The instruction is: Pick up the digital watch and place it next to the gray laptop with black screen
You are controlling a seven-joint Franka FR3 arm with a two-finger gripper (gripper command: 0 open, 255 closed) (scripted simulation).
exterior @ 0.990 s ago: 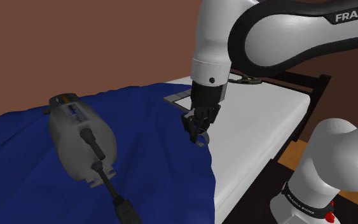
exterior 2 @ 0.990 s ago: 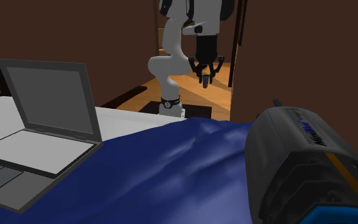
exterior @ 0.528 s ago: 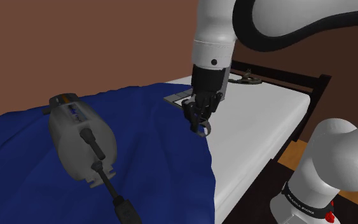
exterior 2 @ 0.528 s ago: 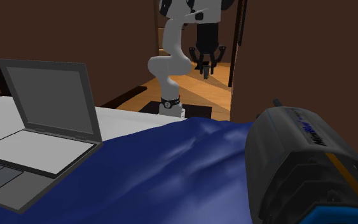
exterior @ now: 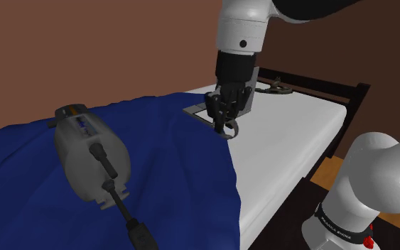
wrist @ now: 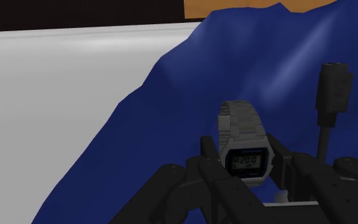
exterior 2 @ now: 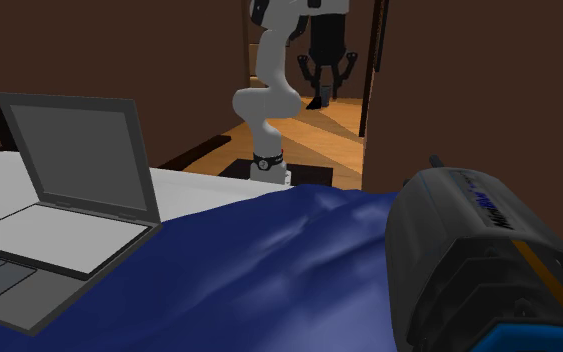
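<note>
A grey-strapped digital watch [wrist: 245, 160] with a dark display is clasped between my black fingers. My gripper [exterior: 224, 119] is shut on it and hangs above the line where the blue blanket [exterior: 163, 163] meets the white mattress [exterior: 283, 142]. The watch strap [exterior: 229, 131] dangles below the fingers. The grey laptop [exterior 2: 59, 200] stands open on the mattress at the second exterior view's left, and its corner [exterior: 197, 110] peeks out just behind the gripper in the shoulder view. In the second exterior view the gripper [exterior 2: 321, 92] hangs far off above the bed.
A bulky grey power tool [exterior: 92, 156] with a black cable [exterior: 123, 209] lies on the blanket; it looms at the second exterior view's right [exterior 2: 484, 265]. A small dark ringed object [exterior: 273, 89] lies by the dark bed frame [exterior: 333, 89]. The arm's base [exterior: 347, 220] stands on a dark platform.
The gripper has risen from the bed surface with the watch in it and drifted slightly toward the laptop. The tool and laptop have not moved.
</note>
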